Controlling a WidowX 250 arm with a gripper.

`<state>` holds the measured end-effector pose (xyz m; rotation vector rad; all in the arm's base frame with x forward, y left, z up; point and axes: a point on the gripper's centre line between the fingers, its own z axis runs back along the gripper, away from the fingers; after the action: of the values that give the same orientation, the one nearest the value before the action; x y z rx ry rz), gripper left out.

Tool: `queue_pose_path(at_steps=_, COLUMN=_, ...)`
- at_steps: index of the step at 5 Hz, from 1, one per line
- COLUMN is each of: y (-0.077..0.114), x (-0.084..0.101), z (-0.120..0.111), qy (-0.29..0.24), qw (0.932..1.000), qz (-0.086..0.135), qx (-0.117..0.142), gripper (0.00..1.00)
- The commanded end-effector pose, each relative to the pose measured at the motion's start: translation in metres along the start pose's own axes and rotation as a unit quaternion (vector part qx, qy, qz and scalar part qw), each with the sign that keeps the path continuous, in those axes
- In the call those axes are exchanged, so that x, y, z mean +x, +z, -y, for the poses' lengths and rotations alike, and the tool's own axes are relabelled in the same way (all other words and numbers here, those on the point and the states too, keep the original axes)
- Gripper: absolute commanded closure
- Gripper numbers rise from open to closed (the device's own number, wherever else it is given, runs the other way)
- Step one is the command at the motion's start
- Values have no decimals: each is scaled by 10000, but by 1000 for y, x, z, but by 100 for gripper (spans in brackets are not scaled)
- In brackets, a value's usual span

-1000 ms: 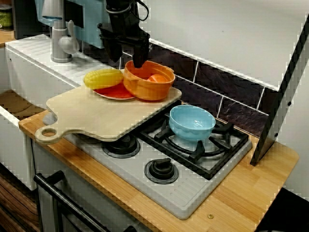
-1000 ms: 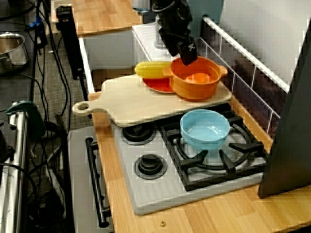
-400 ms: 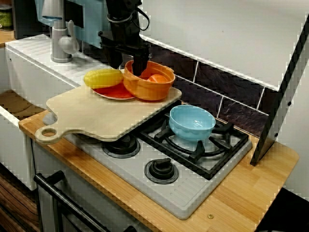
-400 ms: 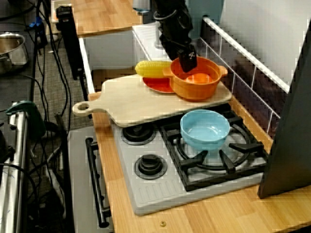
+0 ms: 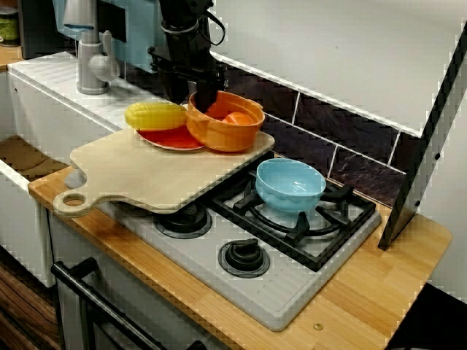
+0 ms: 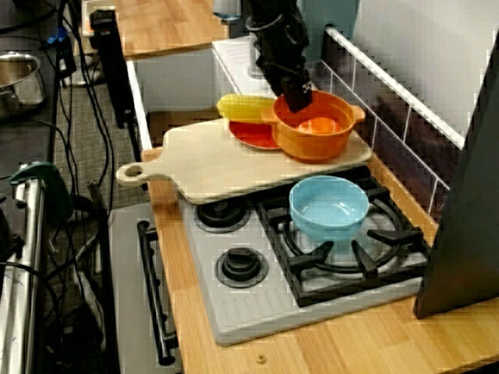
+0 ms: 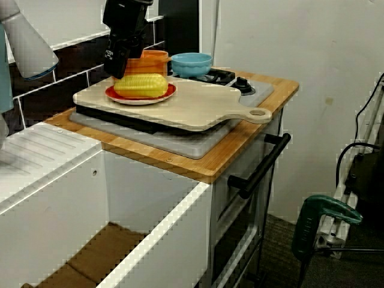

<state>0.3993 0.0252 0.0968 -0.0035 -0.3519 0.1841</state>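
Orange pot (image 5: 230, 135): the hand (image 5: 192, 98) straddles its ten-o'clock rim, one finger inside for a wall grip; whether clamped, I cannot tell.

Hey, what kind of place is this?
Probably a kitchen, maybe a mock-up: a gas hob, a tap by a white sink, an oven handle under the wooden counter.
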Motion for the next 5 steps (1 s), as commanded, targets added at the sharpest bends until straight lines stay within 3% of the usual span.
queue_pose_path(at_steps=1, y=16, x=2, z=-3, qy=1, qw=9998, qz=187, qx=-103, gripper=100)
queue_pose_path(at_steps=3, y=25, x=-1, z=-2, qy=-43, qw=9995, qz=215, qx=-204, gripper=100)
queue_pose_path(at_steps=5, y=44, x=1, z=0, qy=-47, qw=9985, qz=256, qx=-475, gripper=100)
